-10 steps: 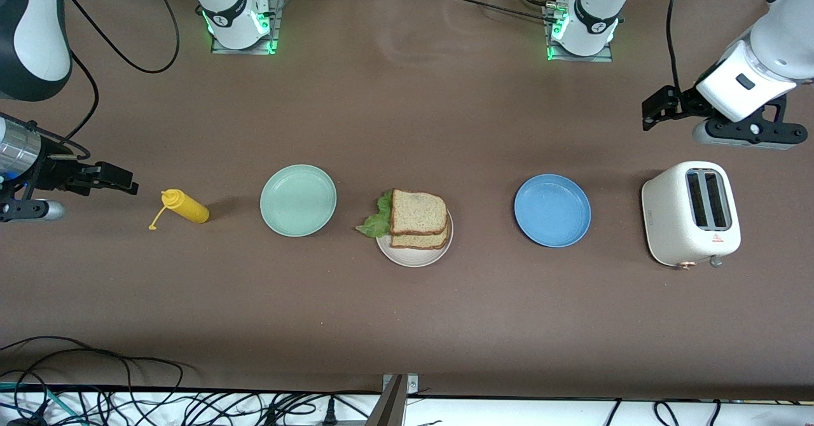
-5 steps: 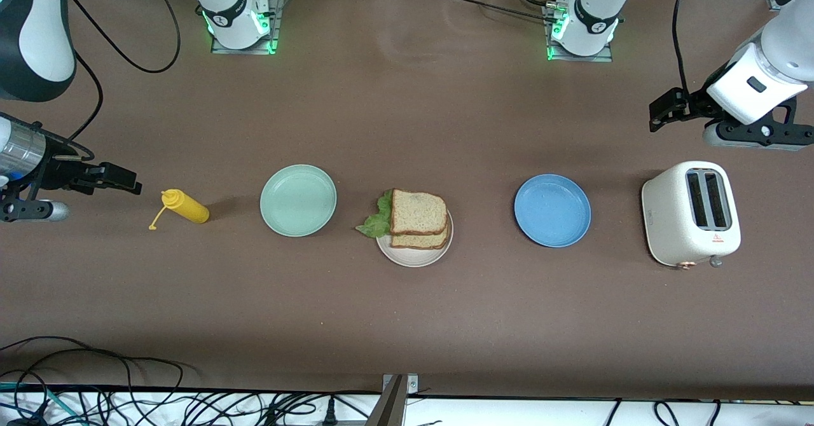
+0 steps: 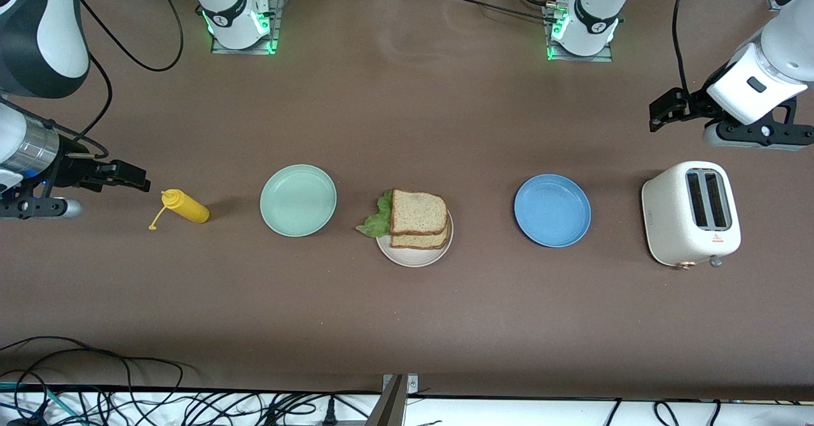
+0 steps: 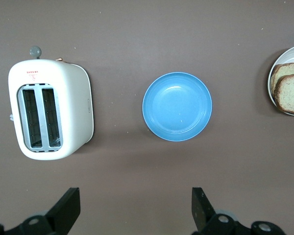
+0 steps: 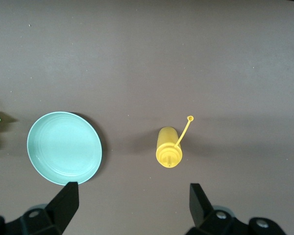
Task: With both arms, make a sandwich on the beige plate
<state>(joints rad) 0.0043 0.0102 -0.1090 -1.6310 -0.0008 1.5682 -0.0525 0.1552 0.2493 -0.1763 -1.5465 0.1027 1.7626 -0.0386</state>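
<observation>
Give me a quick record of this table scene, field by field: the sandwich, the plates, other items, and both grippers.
sandwich: two bread slices with lettuce between, stacked on the beige plate
mint-green plate: bare, toward the right arm's end
blue plate: bare, toward the left arm's end
yellow squeeze bottle: standing upright beside the mint-green plate
toaster: slots unfilled, beside the blue plate
left gripper: open, holding nothing, up above the table near the toaster
right gripper: open, holding nothing, near the yellow squeeze bottle
</observation>
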